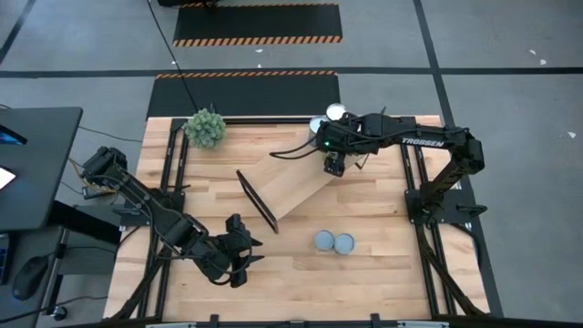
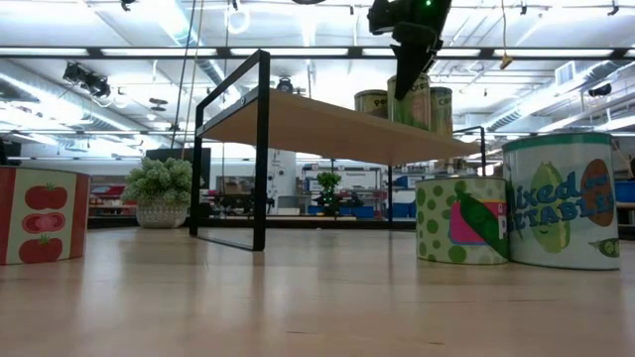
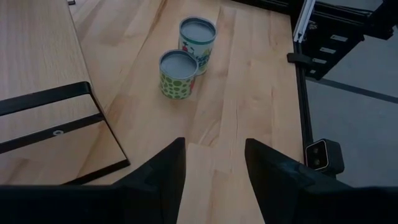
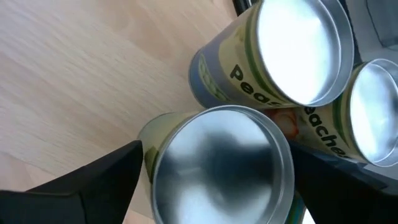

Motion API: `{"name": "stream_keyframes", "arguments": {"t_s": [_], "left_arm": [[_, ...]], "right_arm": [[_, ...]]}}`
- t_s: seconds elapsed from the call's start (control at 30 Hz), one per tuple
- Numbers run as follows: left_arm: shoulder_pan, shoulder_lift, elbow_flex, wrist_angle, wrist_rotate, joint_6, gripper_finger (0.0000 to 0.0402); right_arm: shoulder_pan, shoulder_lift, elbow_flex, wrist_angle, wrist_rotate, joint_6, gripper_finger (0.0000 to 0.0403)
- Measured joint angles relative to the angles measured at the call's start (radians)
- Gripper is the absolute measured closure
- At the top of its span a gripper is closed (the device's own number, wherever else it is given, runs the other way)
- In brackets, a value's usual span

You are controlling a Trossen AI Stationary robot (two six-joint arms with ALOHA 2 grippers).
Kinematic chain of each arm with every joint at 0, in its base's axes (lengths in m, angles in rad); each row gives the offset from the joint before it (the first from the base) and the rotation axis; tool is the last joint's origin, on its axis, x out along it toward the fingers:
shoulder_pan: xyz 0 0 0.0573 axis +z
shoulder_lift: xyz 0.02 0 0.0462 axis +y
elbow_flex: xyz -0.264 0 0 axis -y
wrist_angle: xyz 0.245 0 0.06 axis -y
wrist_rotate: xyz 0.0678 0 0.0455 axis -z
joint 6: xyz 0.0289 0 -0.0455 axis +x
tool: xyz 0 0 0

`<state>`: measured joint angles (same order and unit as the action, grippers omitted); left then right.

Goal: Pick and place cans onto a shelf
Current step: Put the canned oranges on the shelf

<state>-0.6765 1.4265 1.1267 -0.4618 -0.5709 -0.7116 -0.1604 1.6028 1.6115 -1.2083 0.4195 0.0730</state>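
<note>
The shelf point(image 1: 291, 187) point(image 2: 327, 129) lies slantwise across the middle of the table, standing on its black end frames. Three cans stand on its far right end point(image 2: 372, 102). My right gripper point(image 1: 334, 168) point(image 4: 219, 152) hangs above that end, open, pointing steeply down. Its fingers stand close on either side of a silver-topped can point(image 4: 217, 162) point(image 2: 415, 99) that stands upright on the board beside a peaches can point(image 4: 292, 50). My left gripper point(image 1: 244, 248) point(image 3: 214, 162) waits open by the shelf's near left end frame, with nothing between its fingers. Two more cans point(image 1: 324, 240) point(image 1: 343, 243) stand side by side on the table near the right.
A spiky green plant ball point(image 1: 206, 128) sits at the far left corner. White-topped cans point(image 1: 335, 112) stand on the shelf's far right end. In the low view a red tomato can point(image 2: 40, 213) stands at the near left. Bare wood lies between the shelf and the near edge.
</note>
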Motion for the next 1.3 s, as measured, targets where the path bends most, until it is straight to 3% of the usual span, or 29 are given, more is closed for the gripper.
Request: {"name": "stream_keyframes", "arguments": {"t_s": [0.63, 0.83, 1.3], "left_arm": [[0.0, 0.0, 0.0, 0.0, 0.0, 0.0, 0.023], [0.0, 0.0, 0.0, 0.0, 0.0, 0.0, 0.023], [0.0, 0.0, 0.0, 0.0, 0.0, -0.005, 0.023]], "right_arm": [[-0.005, -0.027, 0.0, 0.008, -0.031, -0.08, 0.0005], [-0.035, -0.051, 0.0, 0.007, -0.096, -0.069, 0.0004], [-0.047, -0.109, 0.001, 0.012, -0.039, -0.077, 0.0004]]}}
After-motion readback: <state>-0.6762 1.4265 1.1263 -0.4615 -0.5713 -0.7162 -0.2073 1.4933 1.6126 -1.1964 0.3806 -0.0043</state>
